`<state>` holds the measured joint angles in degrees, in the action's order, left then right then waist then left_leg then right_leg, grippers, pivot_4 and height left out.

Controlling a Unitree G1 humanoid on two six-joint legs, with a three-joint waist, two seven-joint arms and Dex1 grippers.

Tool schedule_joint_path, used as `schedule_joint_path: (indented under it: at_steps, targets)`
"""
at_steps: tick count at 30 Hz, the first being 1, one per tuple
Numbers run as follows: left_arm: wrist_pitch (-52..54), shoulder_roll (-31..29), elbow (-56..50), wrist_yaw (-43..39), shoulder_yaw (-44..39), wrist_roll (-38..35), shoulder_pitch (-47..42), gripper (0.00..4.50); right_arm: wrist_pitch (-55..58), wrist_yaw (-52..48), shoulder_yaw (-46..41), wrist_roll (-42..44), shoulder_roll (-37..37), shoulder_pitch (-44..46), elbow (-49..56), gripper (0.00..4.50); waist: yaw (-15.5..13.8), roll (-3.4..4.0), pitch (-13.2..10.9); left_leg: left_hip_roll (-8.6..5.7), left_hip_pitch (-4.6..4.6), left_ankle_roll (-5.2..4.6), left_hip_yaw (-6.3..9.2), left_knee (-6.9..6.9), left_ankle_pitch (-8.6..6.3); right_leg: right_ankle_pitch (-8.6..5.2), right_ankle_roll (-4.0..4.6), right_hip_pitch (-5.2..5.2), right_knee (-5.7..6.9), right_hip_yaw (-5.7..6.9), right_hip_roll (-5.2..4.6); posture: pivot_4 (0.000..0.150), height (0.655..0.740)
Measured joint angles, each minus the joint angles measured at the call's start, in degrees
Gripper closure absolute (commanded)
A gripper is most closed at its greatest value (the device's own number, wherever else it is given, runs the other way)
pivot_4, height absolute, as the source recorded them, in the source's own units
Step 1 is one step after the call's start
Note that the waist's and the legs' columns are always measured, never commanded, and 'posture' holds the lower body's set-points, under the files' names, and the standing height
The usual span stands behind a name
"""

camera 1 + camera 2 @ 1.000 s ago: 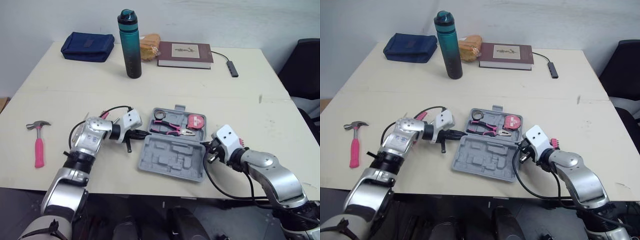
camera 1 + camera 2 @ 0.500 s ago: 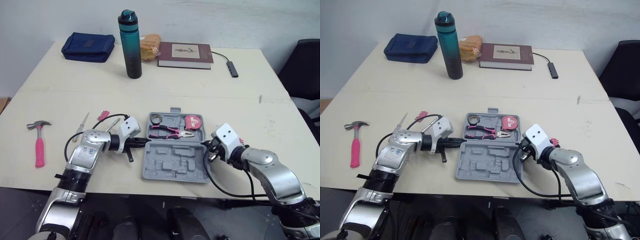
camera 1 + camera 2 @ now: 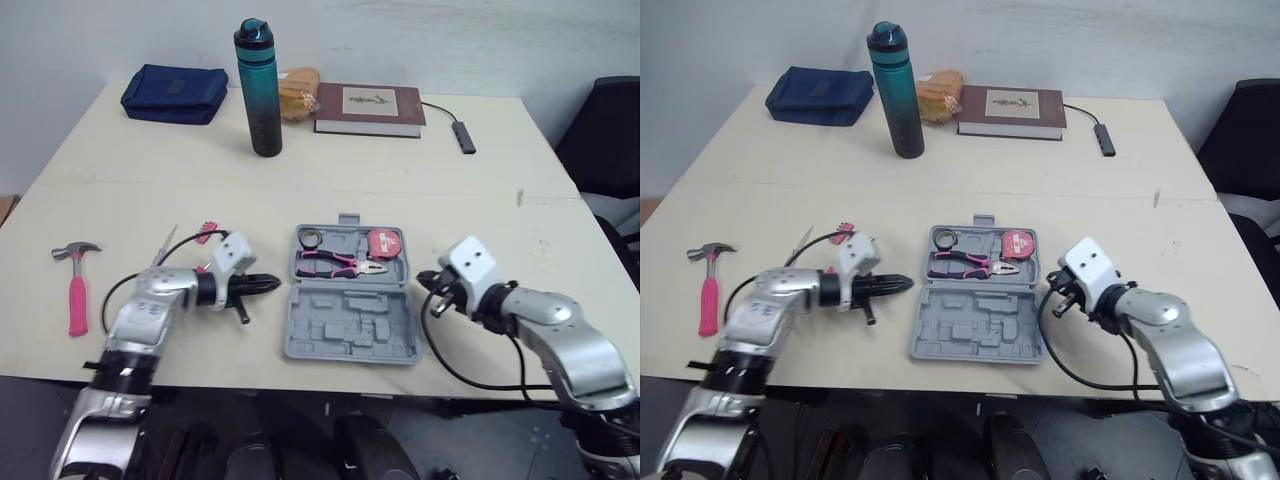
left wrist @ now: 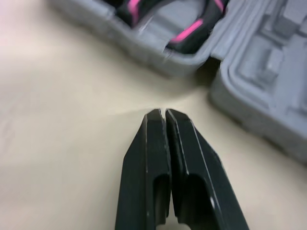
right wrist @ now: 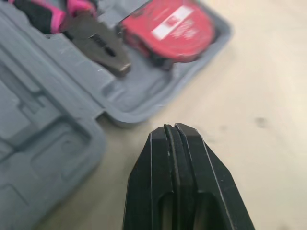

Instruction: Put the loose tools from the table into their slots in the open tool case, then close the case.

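Observation:
The grey tool case (image 3: 350,320) lies open at the table's front middle, square to the edge. Its far half holds pink-handled pliers (image 3: 340,263), a red tape measure (image 3: 390,243) and a small ring (image 3: 314,237). My left gripper (image 3: 272,284) is shut and empty, a short gap left of the case (image 4: 259,96). My right gripper (image 3: 424,281) is shut and empty, just right of the case, near the tape measure (image 5: 172,28). A pink-handled hammer (image 3: 77,290) lies at the far left. A thin screwdriver (image 3: 165,245) and a pink bit holder (image 3: 207,230) lie behind my left arm.
At the back stand a teal bottle (image 3: 258,90), a blue pouch (image 3: 174,93), a brown book (image 3: 370,108) and an orange packet (image 3: 298,90). A black adaptor with a cable (image 3: 462,135) lies right of the book. A black chair (image 3: 610,130) stands past the right edge.
The case turned from skewed to square between the two grippers. Since then, both grippers have drawn back from its sides, the left one leftward and the right one rightward.

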<state>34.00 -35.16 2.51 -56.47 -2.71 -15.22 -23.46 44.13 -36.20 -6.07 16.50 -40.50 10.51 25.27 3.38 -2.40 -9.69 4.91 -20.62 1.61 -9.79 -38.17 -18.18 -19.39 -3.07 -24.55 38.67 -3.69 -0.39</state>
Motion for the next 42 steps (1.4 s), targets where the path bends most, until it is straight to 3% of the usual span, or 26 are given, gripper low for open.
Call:
schedule_joint_path:
  at_steps: [3, 6, 8, 11, 18, 23, 28, 34, 38, 42]
  targets:
    - [4.13, -4.62, -5.11, -2.52, -8.79, -7.35, 5.05, 3.69, 0.99, -5.85, -10.96, 7.16, -2.27, -7.43, 5.61, 2.58, -0.16, 0.02, -0.01, -0.01, -0.06, 0.00, 0.14, 0.08, -0.01, -0.02, 0.00, 0.03, -0.14, 0.10, -0.05, 0.150, 0.7377]
    - [8.49, -11.49, -6.46, -5.55, -20.92, -13.40, 14.12, 2.25, 1.78, -15.03, -26.84, 13.14, -6.68, -19.77, 7.93, 0.98, -0.11, 0.02, -0.01, -0.02, -0.04, -0.01, 0.27, 0.18, -0.05, -0.06, 0.01, 0.16, -0.37, 0.22, -0.07, 0.150, 0.7377]
    - [9.60, -13.59, -6.18, -5.87, -25.70, -14.98, 17.06, 1.42, 1.94, -18.68, -32.75, 14.59, -8.17, -23.77, 7.66, 0.08, -0.09, 0.01, -0.02, -0.04, 0.18, -0.10, 0.34, 0.17, -0.08, -0.03, -0.03, 0.46, -0.52, 0.27, -0.09, 0.150, 0.7377]
    - [9.12, -17.60, -1.95, -6.32, -33.06, -15.55, 21.24, 0.01, 1.31, -23.62, -40.75, 15.52, -10.49, -29.39, 4.49, 0.00, 0.05, -0.06, -0.06, -0.06, 0.65, -0.39, 0.48, 0.30, -0.30, -0.04, 0.01, 1.09, -0.92, 0.42, -0.14, 0.150, 0.7377]
    - [-1.84, -26.69, 19.84, -7.25, -43.15, -10.30, 29.12, 0.01, -6.04, -30.18, -48.65, 12.77, -14.48, -34.36, -9.61, 0.00, 0.22, -0.22, -0.05, -0.20, 0.86, -0.45, 0.40, 1.04, -0.37, -0.09, 0.15, 1.09, -1.28, 0.39, -0.33, 0.150, 0.7377]
    - [-9.53, -28.23, 30.69, -5.21, -43.51, -6.86, 29.53, 0.01, -10.57, -31.13, -48.69, 10.49, -16.37, -33.72, -16.32, 0.00, 0.03, -0.19, -0.07, -0.10, 0.78, -0.21, 0.38, 1.19, -0.49, -0.22, 0.34, 0.91, -1.27, 0.44, -0.26, 0.150, 0.7377]
    - [-13.47, -28.78, 34.24, -4.10, -41.89, -5.33, 28.41, 0.01, -11.90, -31.07, -47.65, 9.95, -16.69, -32.65, -16.92, 0.00, -0.02, -0.18, -0.07, -0.06, 0.63, -0.06, 0.40, 1.13, -0.45, -0.23, 0.33, 0.84, -1.27, 0.49, -0.24, 0.150, 0.7377]
    - [-12.66, -28.77, 33.18, -3.23, -40.62, -5.49, 25.77, 0.01, -12.78, -30.29, -45.55, 9.94, -16.69, -30.87, -16.62, 0.00, 0.00, -0.16, -0.09, -0.08, 0.63, -0.09, 0.40, 1.10, -0.43, -0.20, 0.28, 0.84, -1.24, 0.48, -0.24, 0.150, 0.7377]
    - [-5.96, -26.88, 22.81, -0.88, -38.87, -7.76, 24.39, 0.01, -11.57, -28.92, -42.93, 11.25, -16.64, -28.34, -12.87, 0.00, 0.04, -0.15, -0.09, -0.07, 0.62, -0.05, 0.41, 1.05, -0.40, -0.18, 0.26, 0.85, -1.16, 0.48, -0.23, 0.150, 0.7377]
    - [4.64, -23.89, 12.21, 6.77, -34.97, -9.31, 20.87, 0.01, -7.60, -26.04, -38.15, 16.42, -16.19, -23.05, -5.01, 0.00, 0.12, -0.12, -0.11, -0.07, 0.63, -0.01, 0.43, 1.00, -0.32, -0.16, 0.21, 0.85, -1.04, 0.44, -0.18, 0.150, 0.7377]
